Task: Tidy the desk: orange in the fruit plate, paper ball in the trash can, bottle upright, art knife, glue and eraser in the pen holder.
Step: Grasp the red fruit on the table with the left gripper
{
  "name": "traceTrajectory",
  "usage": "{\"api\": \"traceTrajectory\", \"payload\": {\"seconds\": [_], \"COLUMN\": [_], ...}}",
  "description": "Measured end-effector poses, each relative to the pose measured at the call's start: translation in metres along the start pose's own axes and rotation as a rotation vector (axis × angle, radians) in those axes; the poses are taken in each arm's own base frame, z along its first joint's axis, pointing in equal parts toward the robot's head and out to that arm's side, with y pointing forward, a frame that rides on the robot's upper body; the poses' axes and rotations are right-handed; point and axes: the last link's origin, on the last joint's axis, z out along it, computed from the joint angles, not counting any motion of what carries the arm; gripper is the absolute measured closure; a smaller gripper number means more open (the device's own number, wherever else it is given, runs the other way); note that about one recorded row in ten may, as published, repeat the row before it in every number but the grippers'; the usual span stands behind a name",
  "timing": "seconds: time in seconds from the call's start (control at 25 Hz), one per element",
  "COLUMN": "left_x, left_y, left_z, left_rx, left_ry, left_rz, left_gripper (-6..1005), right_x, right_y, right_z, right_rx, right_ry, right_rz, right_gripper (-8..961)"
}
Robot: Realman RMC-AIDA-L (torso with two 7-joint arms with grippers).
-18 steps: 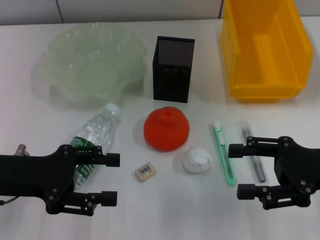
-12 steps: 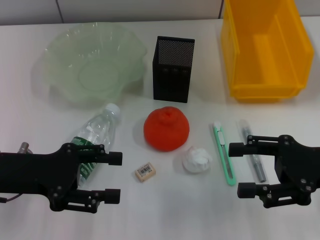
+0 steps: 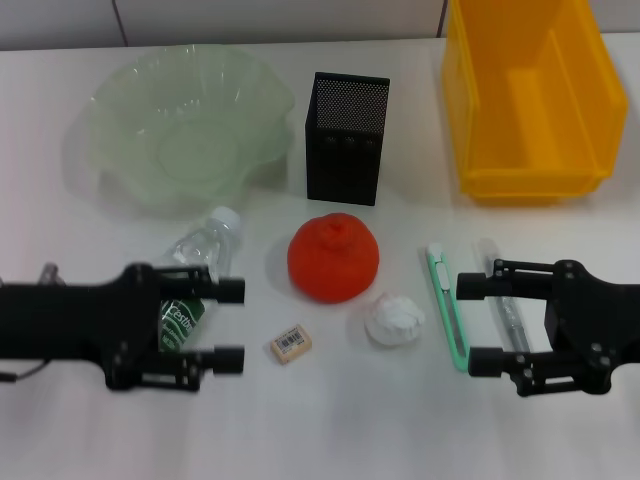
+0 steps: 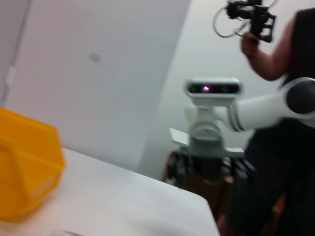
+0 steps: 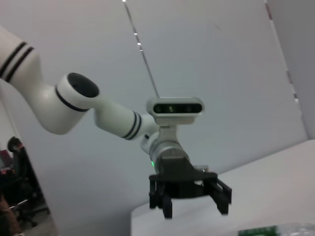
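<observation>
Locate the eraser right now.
Head view: the eraser lies flat on the table just left of centre, near the front edge, between the left tool and the paper ball, below the orange.

Left wrist view: across the table toward the other arm

A yellow bin [image 4: 27, 169] sits at the edge of the frame on the white table [image 4: 123, 201]. Beyond the table's far corner, the right arm's white link [image 4: 266, 105] leads to a wrist camera [image 4: 212, 88], with its dark claw [image 4: 209, 169] blurred below. A person [image 4: 283, 123] in black stands behind, one hand raised holding a device [image 4: 251, 14].
</observation>
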Motion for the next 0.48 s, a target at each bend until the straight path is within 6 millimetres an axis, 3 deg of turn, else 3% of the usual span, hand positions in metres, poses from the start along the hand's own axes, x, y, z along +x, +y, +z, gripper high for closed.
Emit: {"api": "traceTrajectory", "payload": {"seconds": [0.2, 0.36, 0.48], "left_x": [0.031, 0.059, 0.068], "left_y": [-0.024, -0.045, -0.055], "left_z": [0.001, 0.023, 0.035], "left_rx": [0.07, 0.112, 0.123], "left_ry": [-0.07, -0.195, -0.233], "left_rz": [-0.006, 0.022, 0.039], "left_gripper": [266, 275, 282], "right_x": [0.007, 0.019, 0.029], "right_y": [-0.006, -0.006, -0.002], "right_z": [-0.011, -0.026, -0.036], "right_rx": [0.102, 0.211, 0.276], "right_ry": [-0.032, -0.072, -0.085], "right_rz": [0.036, 0.082, 0.109], "right_gripper": [165, 165, 165]}}
